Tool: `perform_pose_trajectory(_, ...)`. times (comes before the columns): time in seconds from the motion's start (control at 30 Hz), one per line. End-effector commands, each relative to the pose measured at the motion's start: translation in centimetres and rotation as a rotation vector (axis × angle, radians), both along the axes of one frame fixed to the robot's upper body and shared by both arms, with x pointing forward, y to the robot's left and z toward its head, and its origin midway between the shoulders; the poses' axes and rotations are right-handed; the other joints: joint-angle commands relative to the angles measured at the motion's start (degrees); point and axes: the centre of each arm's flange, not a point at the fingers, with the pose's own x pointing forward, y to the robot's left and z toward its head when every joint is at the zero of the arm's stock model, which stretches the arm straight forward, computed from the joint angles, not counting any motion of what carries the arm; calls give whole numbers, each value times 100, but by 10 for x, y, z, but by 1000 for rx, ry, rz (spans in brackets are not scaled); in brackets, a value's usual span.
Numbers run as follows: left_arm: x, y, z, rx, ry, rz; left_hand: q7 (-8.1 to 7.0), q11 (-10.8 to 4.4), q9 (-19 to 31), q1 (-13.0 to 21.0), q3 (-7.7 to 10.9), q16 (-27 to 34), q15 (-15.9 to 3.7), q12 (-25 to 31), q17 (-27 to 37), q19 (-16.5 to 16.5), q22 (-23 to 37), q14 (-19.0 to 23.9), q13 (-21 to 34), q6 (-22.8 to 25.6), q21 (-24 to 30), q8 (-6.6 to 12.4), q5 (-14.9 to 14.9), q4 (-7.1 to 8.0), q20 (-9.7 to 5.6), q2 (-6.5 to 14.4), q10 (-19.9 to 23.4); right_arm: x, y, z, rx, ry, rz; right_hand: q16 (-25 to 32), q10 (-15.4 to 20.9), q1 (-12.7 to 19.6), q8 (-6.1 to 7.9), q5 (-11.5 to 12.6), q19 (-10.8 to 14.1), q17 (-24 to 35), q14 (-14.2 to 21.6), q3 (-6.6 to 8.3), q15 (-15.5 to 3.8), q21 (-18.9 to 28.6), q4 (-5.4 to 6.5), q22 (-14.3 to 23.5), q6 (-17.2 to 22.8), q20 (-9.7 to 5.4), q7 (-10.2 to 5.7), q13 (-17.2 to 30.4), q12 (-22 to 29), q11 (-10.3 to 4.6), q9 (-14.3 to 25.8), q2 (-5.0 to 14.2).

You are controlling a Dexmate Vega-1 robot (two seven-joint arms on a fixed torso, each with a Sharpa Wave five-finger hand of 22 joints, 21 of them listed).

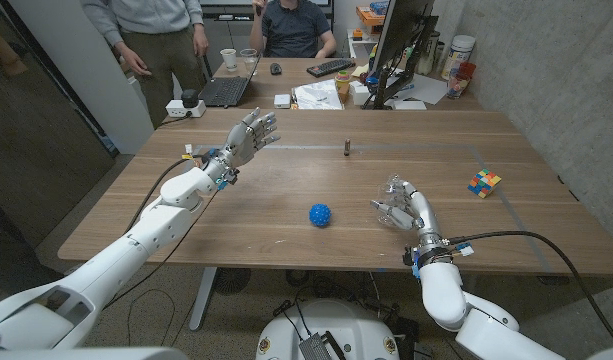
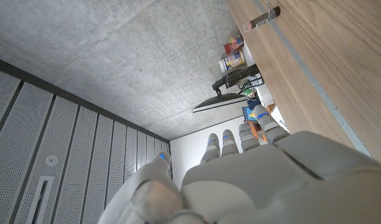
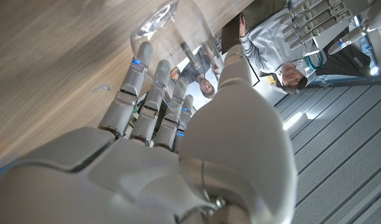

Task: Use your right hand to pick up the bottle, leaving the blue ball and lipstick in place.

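A: Count from the near edge outward?

B: One right hand (image 1: pixel 406 208) at about five o'clock on the wooden table (image 1: pixel 286 235), fingers wrapped around one clear bottle (image 1: pixel 394 203). One blue ball (image 1: pixel 320 214) sits near centre, at nine o'clock from that hand and apart from it. One multicoloured cube (image 1: pixel 485 182) lies at three o'clock on the table. One small dark lipstick (image 1: pixel 347 147) stands upright toward twelve o'clock. One left hand (image 1: pixel 248 136) is raised at about ten o'clock, fingers spread, holding nothing.

A: What do the wrist views add?

B: The right wrist view shows the bottle (image 3: pixel 168 34) as smooth, see-through plastic, rounded, with the fingers (image 3: pixel 125 99) curled against it; the head view only gives a faint glint there. The left wrist view shows the lipstick (image 2: pixel 263 18) as a slim cylinder on the table's grain.

A: Textures?

B: The ball is nubby; the hands are pale, hard-shelled. Beyond the far edge, one person stands and another sits at a cluttered desk (image 1: pixel 296 85).
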Motion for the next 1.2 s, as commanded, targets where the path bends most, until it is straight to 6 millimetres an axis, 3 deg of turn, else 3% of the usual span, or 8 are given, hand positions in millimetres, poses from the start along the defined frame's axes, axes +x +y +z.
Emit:
perform_pose_trajectory(0.03, -6, -1, -3, -3, -6, 5, -8, -28, 13, -56, -31, 15, -15, 12, 14, 47, 15, -3, 29, -40, -29, 18, 35, -11, 12, 268, -17, -4, -10, 13, 42, -80, 25, 21, 76, 786, 170, -36, 896, 497, 548, 67, -1186, 111, 67, 29, 1005, -999, -487, 155, 126, 10, 142, 830)
perform_pose_trajectory(0.43, -13, -3, -6, -8, -12, 1, 2, -28, 13, -54, -70, 15, -14, 12, 13, 39, 16, -3, 29, -41, -35, 21, 55, -12, 14, 267, -17, -17, -17, 29, 38, -170, 3, 85, 211, 868, 650, -139, 860, 798, 841, 72, -1164, 342, 73, 50, 1082, -1019, -453, 572, 488, 1, 586, 814)
perform_pose_trajectory(1.2, -25, 0, -14, -34, -25, 12, -4, -24, 13, -48, -134, 13, -21, 12, 13, 35, 17, -10, 29, -38, -43, 27, 89, -16, 14, 271, -20, -29, -25, 61, -16, -277, 13, 164, 235, 943, 1187, -247, 858, 1202, 1082, 73, -1138, 662, 88, 75, 1053, -1075, -382, 1053, 871, 23, 1101, 810)
